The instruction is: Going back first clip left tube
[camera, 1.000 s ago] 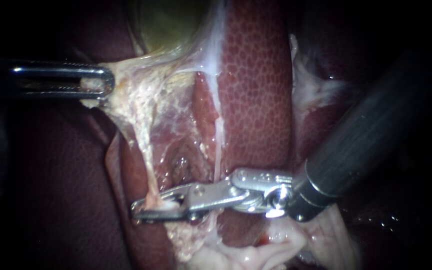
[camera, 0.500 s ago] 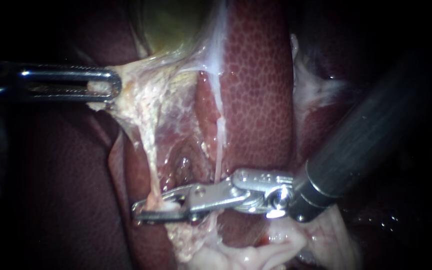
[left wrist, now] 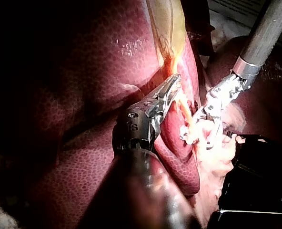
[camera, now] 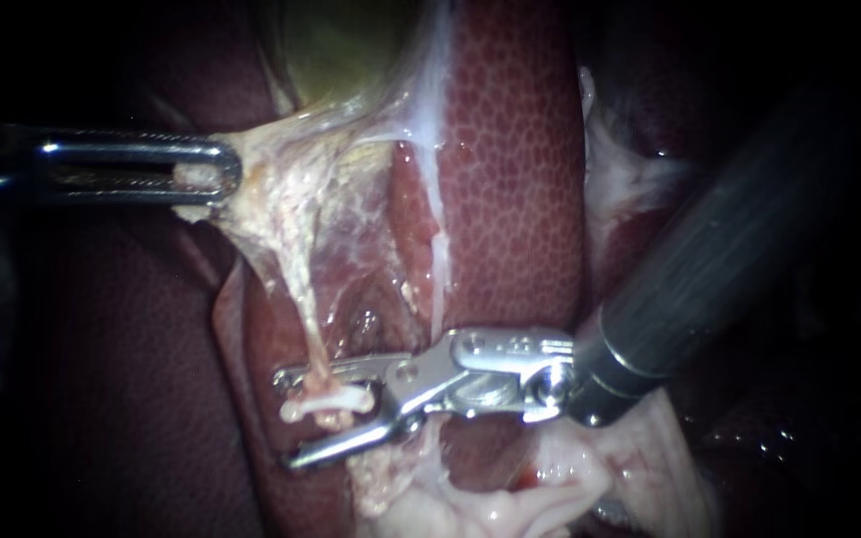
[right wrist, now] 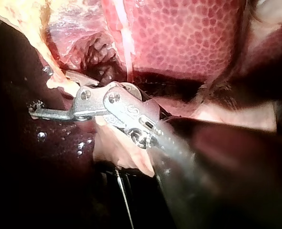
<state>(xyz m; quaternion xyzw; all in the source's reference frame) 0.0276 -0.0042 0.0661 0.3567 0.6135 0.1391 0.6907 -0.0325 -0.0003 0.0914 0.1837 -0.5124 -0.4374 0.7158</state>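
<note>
The right instrument's pincer (camera: 285, 418), clamped on the left tube (camera: 296, 299) half a second ago, now stands wide apart, with a white clip (camera: 329, 401) left across that tube between its two halves; the clip looks seated, so backing away seems next. The left instrument's pincer (camera: 206, 171) is closed on pale tissue (camera: 271, 199), holding it taut

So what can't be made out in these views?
- Endoscope view: the clip's far side, behind the tube.
- Right wrist view: the clip, hidden behind the right instrument.
- Endoscope view: the left instrument's shaft, cut off by the edge.
</note>
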